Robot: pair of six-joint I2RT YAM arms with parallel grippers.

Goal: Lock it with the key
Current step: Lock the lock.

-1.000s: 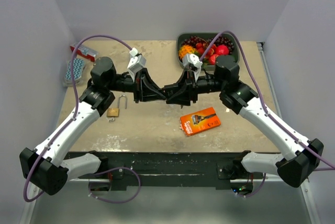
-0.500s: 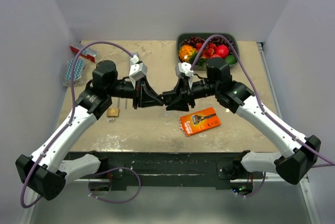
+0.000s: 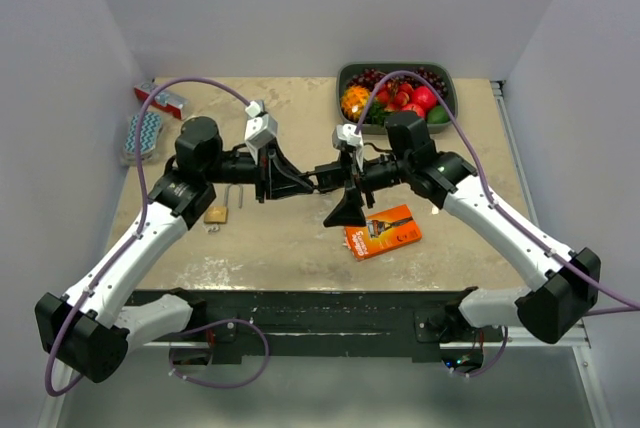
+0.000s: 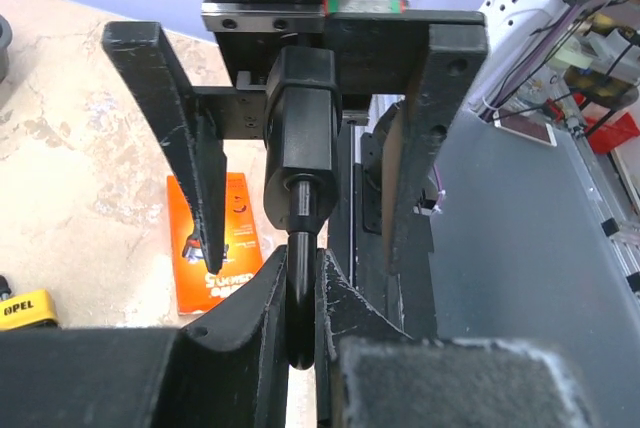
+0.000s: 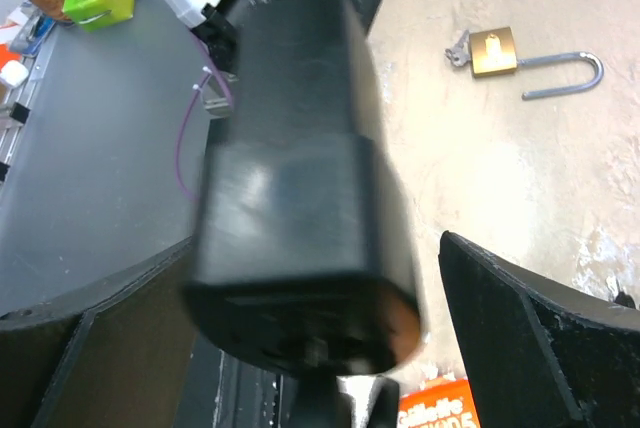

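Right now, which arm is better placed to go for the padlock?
Probably right: the right gripper is open and free, while the left gripper is shut on a black tool. The brass padlock lies toward the left side, though.

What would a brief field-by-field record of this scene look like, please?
left pincer: shut on the rod end of a black block-shaped object
right pincer: open, fingers either side of that object, not touching it
padlock: brass, lying on the table, shackle open
key: small, at the padlock's base; whether inserted, cannot tell
orange packet: flat on the table, under the right pincer
fruit bowl: far right part of the table
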